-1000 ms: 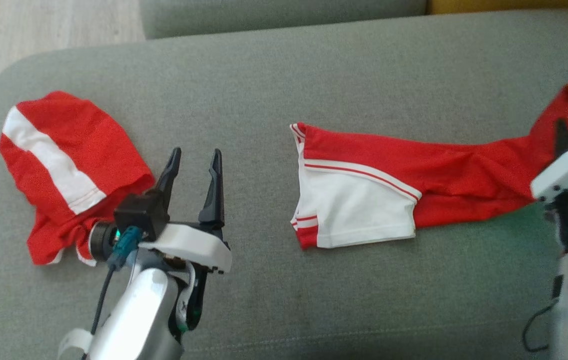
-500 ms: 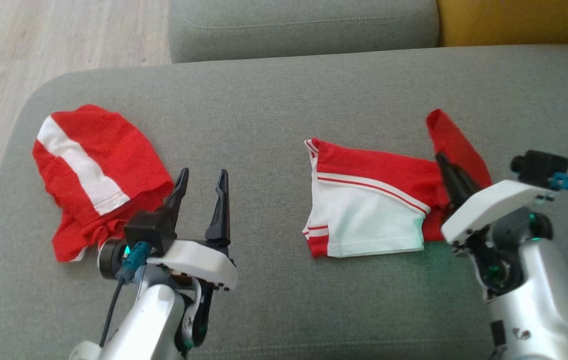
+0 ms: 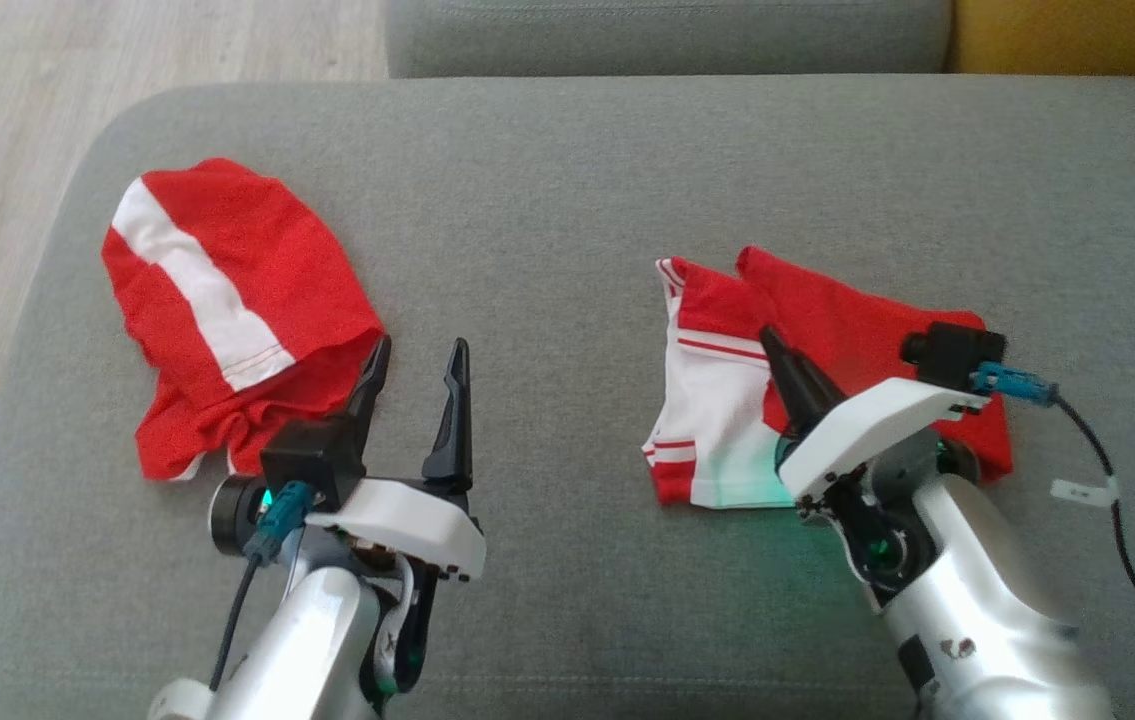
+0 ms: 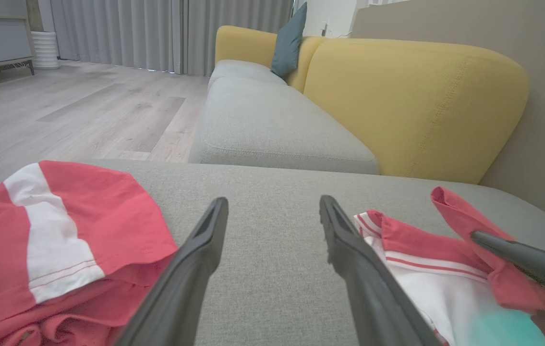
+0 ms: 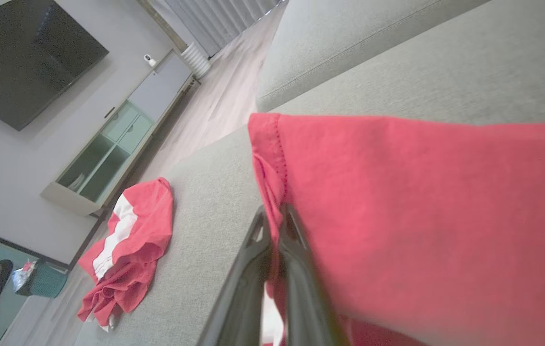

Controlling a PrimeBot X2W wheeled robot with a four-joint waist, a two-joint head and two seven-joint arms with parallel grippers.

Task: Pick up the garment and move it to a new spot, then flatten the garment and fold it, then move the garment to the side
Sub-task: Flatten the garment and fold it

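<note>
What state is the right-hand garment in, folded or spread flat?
Partly folded: the garment has its red end doubled back over the white half, pinched in the shut right gripper, not yet released.

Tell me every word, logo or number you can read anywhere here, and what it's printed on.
No words, brands or numbers can be read in these pictures.
Small dark marks on the right forearm: too blurred to read.
White tag beside it: too small to tell whether it is printed.
Right-hand garment and left-hand garment: red and white stripes, no lettering visible.

Grey sofa (image 3: 567, 180), pale wood floor (image 3: 17, 80)
</note>
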